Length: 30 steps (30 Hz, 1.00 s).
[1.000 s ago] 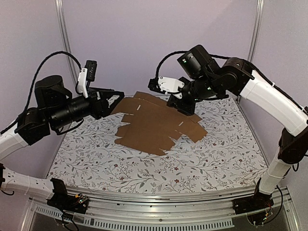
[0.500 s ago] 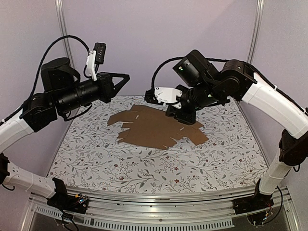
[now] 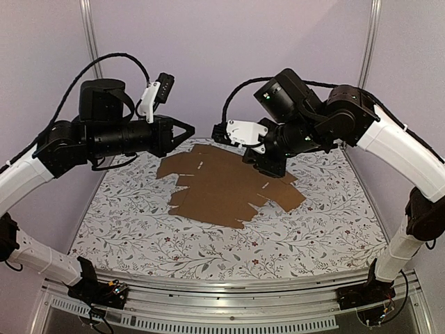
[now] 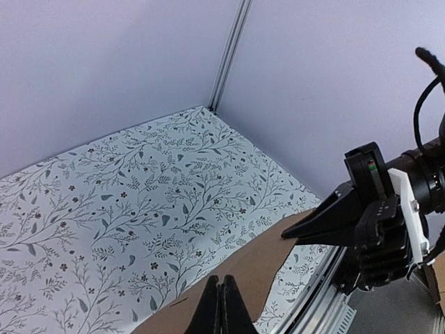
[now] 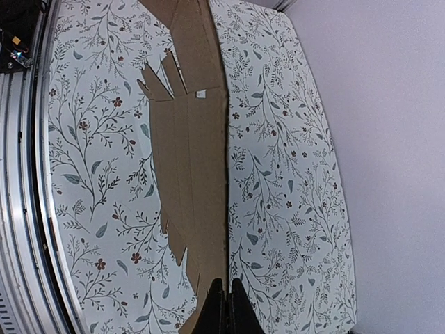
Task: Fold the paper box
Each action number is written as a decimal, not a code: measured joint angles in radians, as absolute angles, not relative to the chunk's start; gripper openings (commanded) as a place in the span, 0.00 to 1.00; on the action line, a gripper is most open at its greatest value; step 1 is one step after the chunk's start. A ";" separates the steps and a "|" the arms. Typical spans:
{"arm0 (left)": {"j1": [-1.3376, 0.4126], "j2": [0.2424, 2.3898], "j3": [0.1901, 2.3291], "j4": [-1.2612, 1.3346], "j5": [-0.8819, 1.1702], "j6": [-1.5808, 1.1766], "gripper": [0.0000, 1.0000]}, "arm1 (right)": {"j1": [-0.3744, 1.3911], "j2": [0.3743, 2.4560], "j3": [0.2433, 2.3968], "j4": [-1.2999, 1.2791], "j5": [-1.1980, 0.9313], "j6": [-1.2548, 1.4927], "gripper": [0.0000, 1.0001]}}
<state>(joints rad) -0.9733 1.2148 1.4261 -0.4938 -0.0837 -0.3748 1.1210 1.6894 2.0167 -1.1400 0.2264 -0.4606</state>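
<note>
- Lilac walls (image 3: pixel 208 49) all round, and a floral-print bench (image 3: pixel 139 229) underneath.
- The paper box (image 3: pixel 215 184) is just a flat die-cut sheet, held up by the right pincer over mid-bench and a bit toward 12 o'clock. No flap is standing up, so I'd call this the very first fold, barely begun.
- The left pincer (image 3: pixel 192 129) hangs above the sheet's 10 o'clock corner, tips pressed together and gripping nothing.
- The right pincer (image 5: pixel 224 307) is up in the air at the sheet's 2 o'clock edge, tips squeezed together right on the cardboard. It looks like it's pinching that edge.
- Next move, my guess: one arm pins the sheet flat while the other lifts a flap along a score line, otherwise the whole thing just slides.
- Containers: none formed yet, and nothing is sitting on the cardboard.
</note>
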 measured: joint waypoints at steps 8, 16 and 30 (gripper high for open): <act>-0.973 1.269 1.459 -0.585 -0.021 -0.390 0.00 | 1.141 1.688 2.018 -1.114 0.262 -0.442 0.00; -0.973 1.296 1.499 -0.616 0.034 -0.390 0.00 | 1.145 1.690 2.050 -1.113 0.314 -0.405 0.00; -0.973 1.329 1.578 -0.687 0.054 -0.390 0.00 | 1.147 1.720 2.081 -1.110 0.354 -0.331 0.00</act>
